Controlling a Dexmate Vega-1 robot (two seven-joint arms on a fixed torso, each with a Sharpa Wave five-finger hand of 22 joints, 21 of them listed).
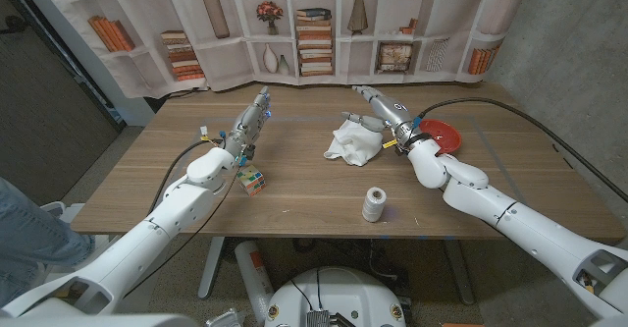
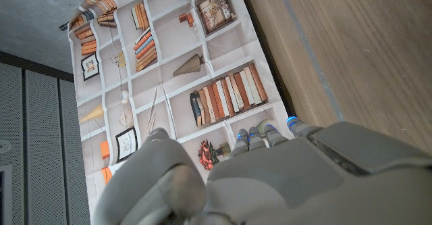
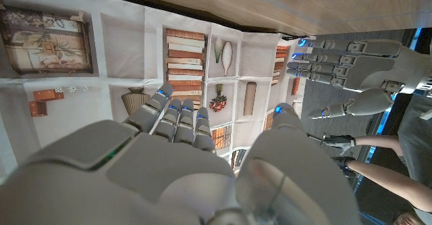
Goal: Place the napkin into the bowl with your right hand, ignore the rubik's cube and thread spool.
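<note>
Wooden table [image 1: 314, 185] carries the white napkin [image 1: 353, 145] mid-table, with the red bowl [image 1: 442, 134] just right of it. Right hand [image 1: 378, 109] hovers over the napkin's far edge, fingers straight, holding nothing. Best to lower, pinch a raised fold, then lift clear toward the bowl. Left hand [image 1: 247, 123] waits open-fingered by the cube [image 1: 252, 180]; the spool [image 1: 373, 205] stands nearer.

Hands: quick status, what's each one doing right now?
Left hand: open, fingers extended, holding nothing, raised beyond the rubik's cube.
Right hand: open, fingers straight, holding nothing, above the napkin.
</note>
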